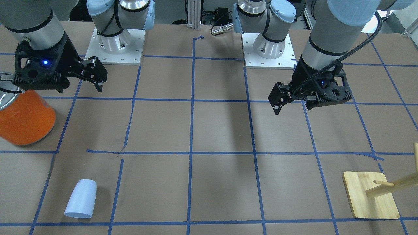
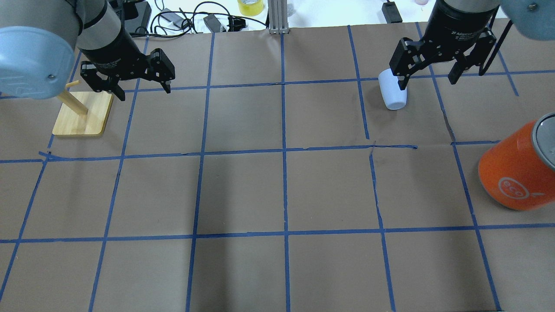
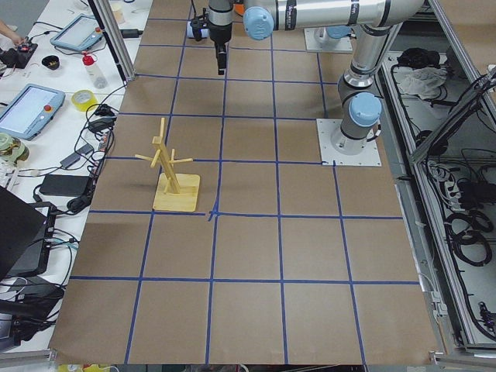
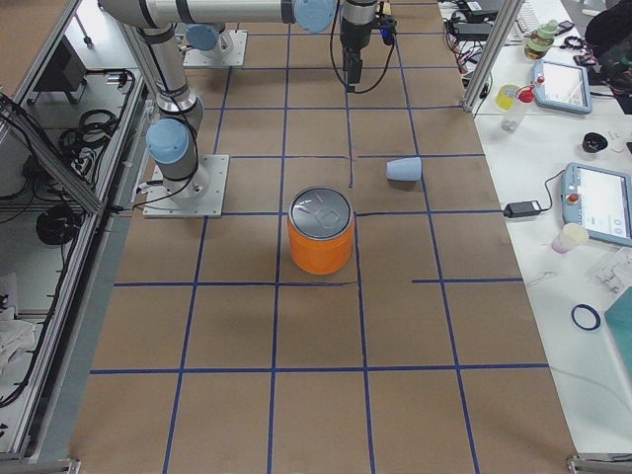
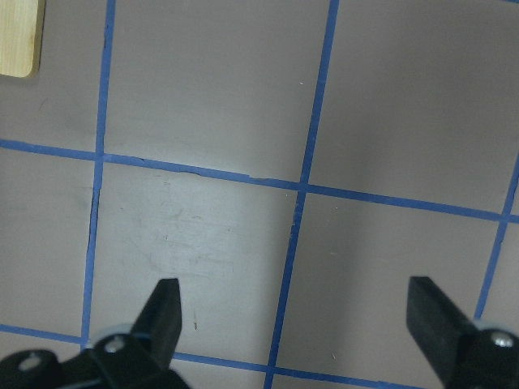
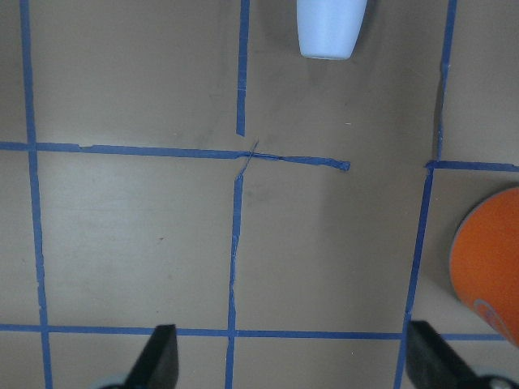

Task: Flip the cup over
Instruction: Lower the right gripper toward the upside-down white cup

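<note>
**Clerk:** Item one, cup [image 1: 81, 198]: position?

**Checker:** On its side on the counter [image 1: 222, 130], in the second-farthest row of squares from the arm bases, wide end pointing away from them. Orange canister [image 1: 26, 119] stands well apart.

**Clerk:** End effectors?

**Checker:** Right end effector [image 2: 427, 81]: fingers spread, holding nothing, raised clear of the cup. Left end effector [image 2: 143, 92]: likewise spread, holding nothing, well away from the wooden peg stand [image 2: 82, 119].

You'll see an orange canister [image 2: 516, 173] upright on the brown surface [image 2: 243, 195], a wooden peg stand [image 2: 82, 115] well apart from it, and blue tape lines [image 2: 243, 151] gridding the paper.
</note>
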Robot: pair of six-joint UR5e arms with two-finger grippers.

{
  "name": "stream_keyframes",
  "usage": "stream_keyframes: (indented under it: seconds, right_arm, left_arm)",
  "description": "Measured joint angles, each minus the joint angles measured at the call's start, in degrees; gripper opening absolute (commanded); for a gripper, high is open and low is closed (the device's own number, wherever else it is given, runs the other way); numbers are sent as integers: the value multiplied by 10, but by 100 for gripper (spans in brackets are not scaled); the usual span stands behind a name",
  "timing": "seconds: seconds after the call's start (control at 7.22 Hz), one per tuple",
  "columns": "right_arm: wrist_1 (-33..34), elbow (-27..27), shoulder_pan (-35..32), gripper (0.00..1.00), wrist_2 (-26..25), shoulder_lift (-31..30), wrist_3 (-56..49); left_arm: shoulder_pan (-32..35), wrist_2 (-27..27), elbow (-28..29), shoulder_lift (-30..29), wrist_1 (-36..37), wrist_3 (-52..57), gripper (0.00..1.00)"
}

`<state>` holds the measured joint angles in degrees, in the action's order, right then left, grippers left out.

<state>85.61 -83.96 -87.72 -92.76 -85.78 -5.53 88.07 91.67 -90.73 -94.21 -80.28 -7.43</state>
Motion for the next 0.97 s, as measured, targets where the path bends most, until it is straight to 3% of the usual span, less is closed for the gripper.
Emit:
stream_keyframes:
  seconds: [0.97]
  right_arm:
    - [4, -1, 0, 100, -2, 0, 0]
  left_arm:
    - [0, 0, 7, 8, -1, 2, 100]
